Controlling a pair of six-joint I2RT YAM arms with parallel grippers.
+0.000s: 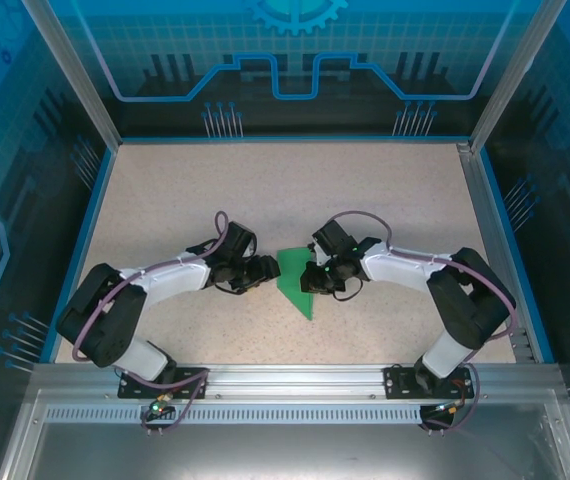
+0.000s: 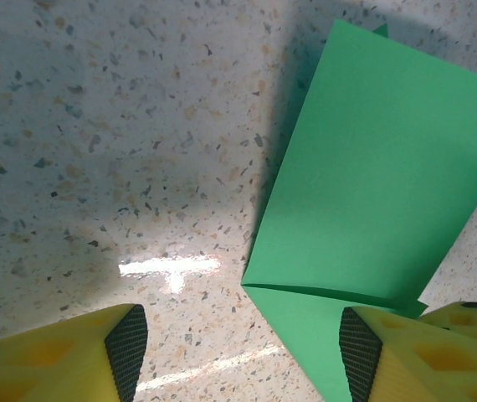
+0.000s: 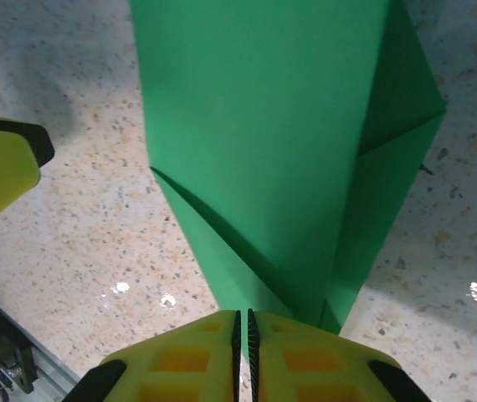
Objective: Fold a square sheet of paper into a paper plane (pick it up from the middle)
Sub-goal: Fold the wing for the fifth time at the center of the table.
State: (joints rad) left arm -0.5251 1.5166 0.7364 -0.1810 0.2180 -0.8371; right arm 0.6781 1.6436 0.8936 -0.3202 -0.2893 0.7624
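While R claw (image 3: 243,316) is shut over paper plane (image 3: 264,126), L claw (image 2: 243,347) gapes beside.

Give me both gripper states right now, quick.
Left gripper: open, holding nothing.
Right gripper: shut, holding nothing, above the thin bright green partly folded paper sheet.

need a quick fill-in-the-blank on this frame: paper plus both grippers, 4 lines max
1. The folded paper on the table is ___ in colour.
2. In the top view, the paper lies ___ the two grippers.
3. The left gripper has its jaws ___.
4. The right gripper has its jaws ___.

Missing words: green; between; open; shut.
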